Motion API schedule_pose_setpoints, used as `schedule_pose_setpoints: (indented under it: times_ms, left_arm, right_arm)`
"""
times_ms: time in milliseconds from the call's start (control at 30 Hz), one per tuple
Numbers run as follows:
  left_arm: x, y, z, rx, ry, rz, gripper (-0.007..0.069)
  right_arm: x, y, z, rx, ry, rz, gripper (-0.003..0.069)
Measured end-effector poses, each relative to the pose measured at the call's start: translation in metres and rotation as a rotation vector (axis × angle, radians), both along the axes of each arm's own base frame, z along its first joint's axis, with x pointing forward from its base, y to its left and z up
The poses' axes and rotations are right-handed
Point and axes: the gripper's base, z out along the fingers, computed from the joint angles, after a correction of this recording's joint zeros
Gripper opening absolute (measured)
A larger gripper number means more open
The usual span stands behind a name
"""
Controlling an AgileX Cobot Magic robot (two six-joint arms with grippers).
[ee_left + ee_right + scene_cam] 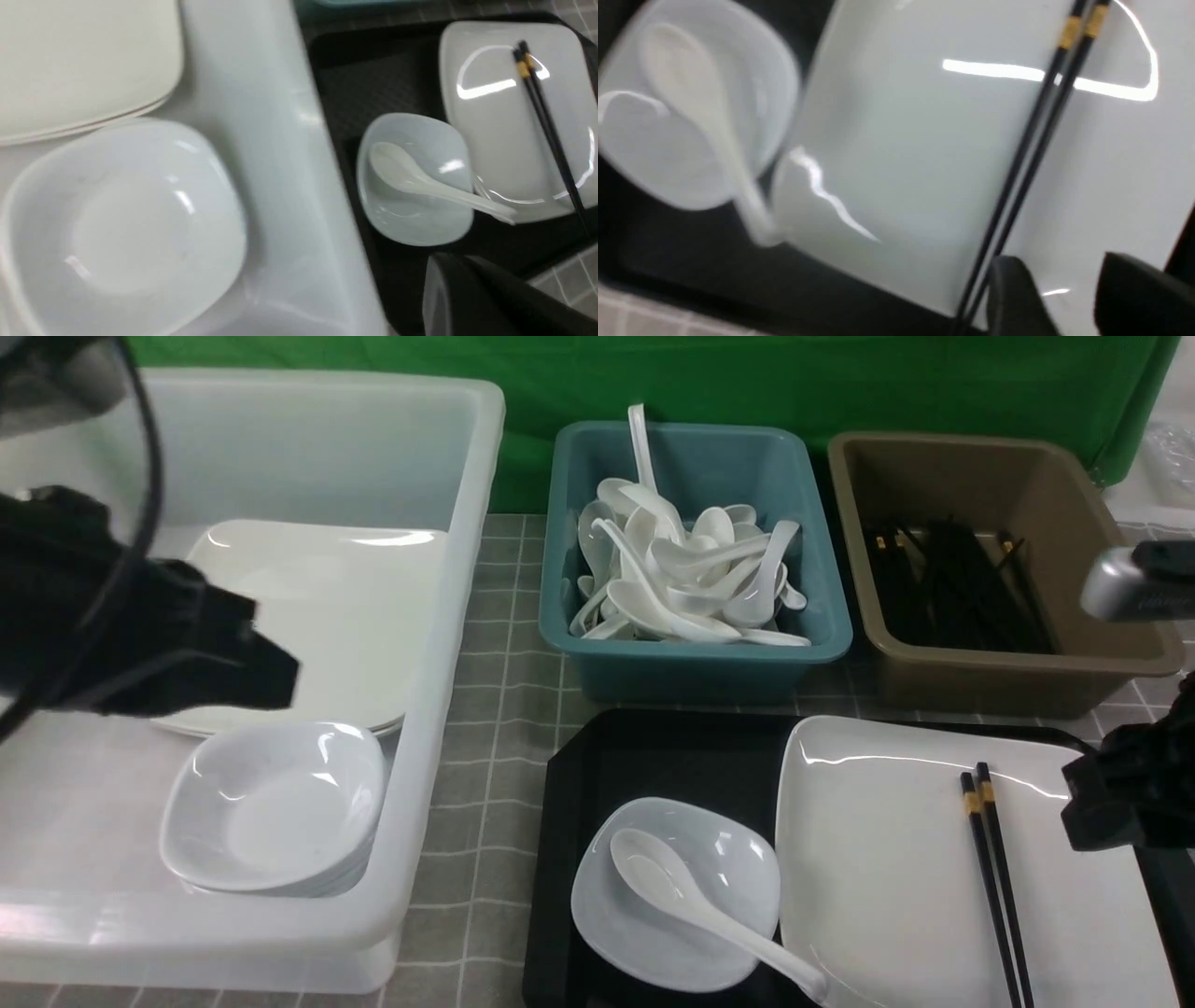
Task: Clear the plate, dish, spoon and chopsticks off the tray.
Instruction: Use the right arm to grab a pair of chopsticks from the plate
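Nothing has left the black tray point(653, 756) yet. The large square plate point(887, 859) lies on the tray's right side, with the chopsticks point(994, 868) resting on it. The small dish point(616, 915) sits just beside the plate and holds the spoon point(672, 887), whose handle reaches the plate's rim. The right hand point(1069, 303) hovers over the plate beside the chopsticks, fingers apart and empty. The left hand point(252, 663) hangs closed over a white tub point(467, 616). A teal tub point(700, 653) and a brown tub point(1008, 681) stand behind the tray on the grey checked table point(495, 756), before a green backdrop point(747, 383).
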Motion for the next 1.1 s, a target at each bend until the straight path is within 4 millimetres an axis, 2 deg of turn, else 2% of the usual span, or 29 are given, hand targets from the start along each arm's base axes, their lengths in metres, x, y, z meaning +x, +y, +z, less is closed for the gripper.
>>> schedule_pose_setpoints:
  times_ms: [33, 67, 133, 167, 200, 267, 333, 500, 600, 700, 767, 833, 867, 900, 933, 967, 1000, 1033, 1100]
  left_arm:
    - [0.000, -0.007, 0.000, 0.003, -0.001, -0.031, 0.0000]
    - [0.000, -0.030, -0.001, 0.006, -0.016, -0.119, 0.0000]
    - [0.001, -0.051, -0.003, 0.020, -0.025, -0.181, 0.0000]
    - [0.002, -0.068, -0.007, 0.043, -0.021, -0.229, 0.0000]
    - [0.004, -0.069, -0.008, 0.048, -0.022, -0.228, 0.0000]
    - [0.005, -0.097, -0.018, 0.102, -0.004, -0.313, 0.0000]
    - [0.006, -0.119, -0.030, 0.149, 0.017, -0.380, 0.0000]
    - [0.011, -0.159, -0.058, 0.204, 0.058, -0.474, 0.0000]
    - [0.016, -0.172, -0.073, 0.222, 0.073, -0.489, 0.0000]
    - [0.019, -0.176, -0.080, 0.231, 0.086, -0.491, 0.0000]
    - [0.019, -0.177, -0.081, 0.230, 0.083, -0.489, 0.0000]
    - [0.020, -0.177, -0.080, 0.226, 0.077, -0.487, 0.0000]
    - [0.020, -0.177, -0.080, 0.225, 0.075, -0.486, 0.0000]
    - [0.020, -0.177, -0.080, 0.224, 0.073, -0.485, 0.0000]
    - [0.020, -0.178, -0.080, 0.223, 0.071, -0.484, 0.0000]
    - [0.020, -0.178, -0.080, 0.223, 0.071, -0.484, 0.0000]
    - [0.020, -0.178, -0.080, 0.222, 0.068, -0.485, 0.0000]
    - [0.020, -0.178, -0.080, 0.222, 0.068, -0.485, 0.0000]
    - [0.020, -0.178, -0.080, 0.222, 0.068, -0.485, 0.0000]
  right_arm:
    - [0.003, 0.000, -0.003, -0.007, 0.005, -0.009, 0.0374]
    - [0.014, 0.000, -0.017, -0.038, 0.041, -0.026, 0.0442]
    - [0.022, 0.000, -0.027, -0.052, 0.061, -0.031, 0.0495]
    - [0.031, 0.001, -0.037, -0.063, 0.074, -0.035, 0.0534]
    - [0.031, 0.001, -0.039, -0.064, 0.080, -0.035, 0.0539]
    - [0.042, 0.003, -0.055, -0.081, 0.106, -0.043, 0.0576]
    - [0.050, 0.004, -0.069, -0.093, 0.135, -0.043, 0.0582]
    - [0.065, 0.006, -0.101, -0.107, 0.182, -0.061, 0.0582]
    - [0.070, 0.007, -0.116, -0.114, 0.214, -0.068, 0.0582]
    - [0.071, 0.007, -0.123, -0.118, 0.235, -0.074, 0.0571]
    - [0.071, 0.007, -0.124, -0.117, 0.238, -0.075, 0.0531]
    - [0.071, 0.007, -0.124, -0.116, 0.238, -0.079, 0.0437]
    - [0.071, 0.007, -0.124, -0.116, 0.237, -0.079, 0.0415]
    - [0.071, 0.007, -0.124, -0.116, 0.237, -0.079, 0.0369]
    - [0.072, 0.008, -0.124, -0.115, 0.238, -0.077, 0.0293]
    - [0.071, 0.008, -0.124, -0.115, 0.238, -0.073, 0.0255]
    - [0.071, 0.008, -0.124, -0.112, 0.243, -0.069, 0.0170]
    - [0.071, 0.008, -0.124, -0.113, 0.245, -0.065, 0.0133]
    - [0.071, 0.009, -0.124, -0.106, 0.246, -0.065, 0.0139]
